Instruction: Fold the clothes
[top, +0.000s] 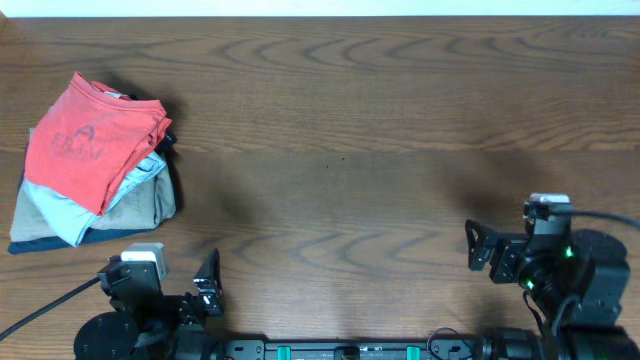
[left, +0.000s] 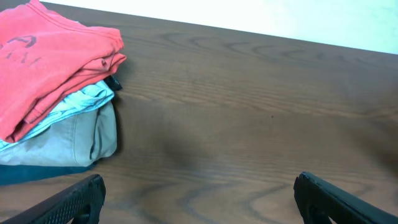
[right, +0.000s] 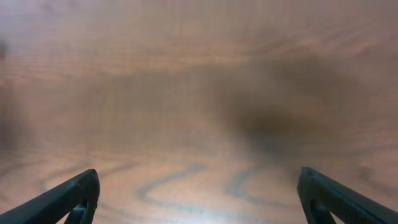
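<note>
The clothes, a coral-red T-shirt (top: 90, 140), lie folded on top of a stack of garments at the table's left side, faint lettering showing on the cloth. In the left wrist view the red shirt (left: 50, 68) fills the upper left corner. My left gripper (top: 205, 285) sits near the front edge, below and to the right of the stack, open, with only bare wood between its fingers (left: 81, 196). Far off at the front right, my right gripper (top: 478, 250) is open too, its fingertips (right: 323, 190) spread over bare wood.
Under the red shirt lie a light grey-blue folded garment (top: 60, 212), a tan one (top: 152, 200) and a navy one (top: 40, 243). The wooden table (top: 380, 120) ends in a pale strip along the far edge.
</note>
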